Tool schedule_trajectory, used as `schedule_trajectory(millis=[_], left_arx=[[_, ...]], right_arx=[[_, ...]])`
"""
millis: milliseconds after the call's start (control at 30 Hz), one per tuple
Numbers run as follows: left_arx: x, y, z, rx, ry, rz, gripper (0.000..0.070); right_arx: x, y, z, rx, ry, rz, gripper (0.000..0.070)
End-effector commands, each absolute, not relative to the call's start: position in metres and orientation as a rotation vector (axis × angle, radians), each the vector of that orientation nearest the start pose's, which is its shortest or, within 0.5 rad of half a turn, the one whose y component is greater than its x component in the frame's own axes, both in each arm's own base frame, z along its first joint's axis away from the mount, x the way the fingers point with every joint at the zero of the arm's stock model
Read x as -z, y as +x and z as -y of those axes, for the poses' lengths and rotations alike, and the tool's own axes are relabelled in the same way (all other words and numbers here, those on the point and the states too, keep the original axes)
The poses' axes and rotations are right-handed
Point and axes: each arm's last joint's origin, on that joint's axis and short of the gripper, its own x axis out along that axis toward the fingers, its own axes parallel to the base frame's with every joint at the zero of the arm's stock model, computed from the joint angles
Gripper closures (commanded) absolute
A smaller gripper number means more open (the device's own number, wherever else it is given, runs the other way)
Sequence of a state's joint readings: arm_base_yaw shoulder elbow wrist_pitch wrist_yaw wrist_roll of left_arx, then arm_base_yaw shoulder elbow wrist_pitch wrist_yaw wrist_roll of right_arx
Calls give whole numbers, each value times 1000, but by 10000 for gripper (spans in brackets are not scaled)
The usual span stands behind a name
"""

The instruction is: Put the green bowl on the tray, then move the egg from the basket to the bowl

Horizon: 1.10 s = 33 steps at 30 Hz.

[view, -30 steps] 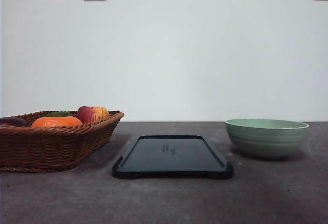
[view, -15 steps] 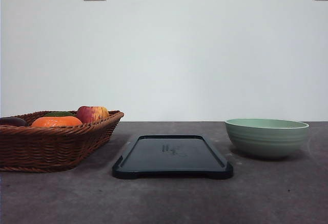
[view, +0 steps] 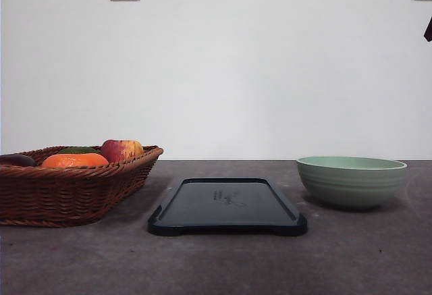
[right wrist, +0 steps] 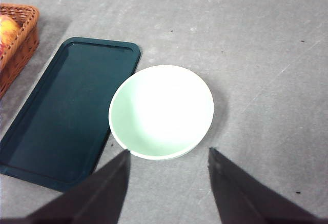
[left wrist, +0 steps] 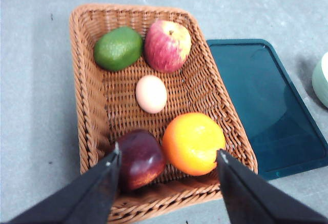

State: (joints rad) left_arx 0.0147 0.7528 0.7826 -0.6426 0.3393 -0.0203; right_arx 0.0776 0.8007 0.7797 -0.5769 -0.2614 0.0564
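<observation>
The pale green bowl (view: 352, 181) stands empty on the table to the right of the dark tray (view: 227, 206); from above the bowl (right wrist: 161, 111) lies beside the tray (right wrist: 66, 111), their rims close. The wicker basket (view: 67, 185) sits left of the tray. Inside the basket (left wrist: 87, 80) the egg (left wrist: 151, 94) lies in the middle among fruit. My left gripper (left wrist: 167, 157) hovers open above the basket's near end. My right gripper (right wrist: 168, 155) hangs open above the bowl's near rim.
In the basket lie a green fruit (left wrist: 118, 48), a red-yellow apple (left wrist: 167, 45), an orange (left wrist: 193, 143) and a dark red fruit (left wrist: 140, 158). Grey tabletop (right wrist: 266, 55) spreads around the bowl. A dark piece of the right arm (view: 428, 30) shows at the front view's right edge.
A dark piece of the right arm has come into the front view at the upper right edge. Bowl, tray and basket have not moved.
</observation>
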Motion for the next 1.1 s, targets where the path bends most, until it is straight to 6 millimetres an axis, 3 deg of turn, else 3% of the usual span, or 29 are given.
schedule_trajectory(millis=[0,233,467,567,800,1067], left_arx=[[-304,150,8,317,-115,-578,309],[-304,150,8,317,-115,-578,309],[-304,150,8,315,-119,-579,310],[-304,150,8,308,-143,-583,310],[-304,150,8,307,-148,-583,310],[-304,150,8,307,-146,-576,310]], right_arx=[[-301,163,-20,-301,143,-599,382],[-308,184,-20,-258,213,-775,382],[-313,225,-20,-239,195,-996,385],[-310,244,-21,-250,172,-1051,424],[-281,284,-22,-239,97,-1143,446],[-244,315,-23,-237,79,-1195,446]])
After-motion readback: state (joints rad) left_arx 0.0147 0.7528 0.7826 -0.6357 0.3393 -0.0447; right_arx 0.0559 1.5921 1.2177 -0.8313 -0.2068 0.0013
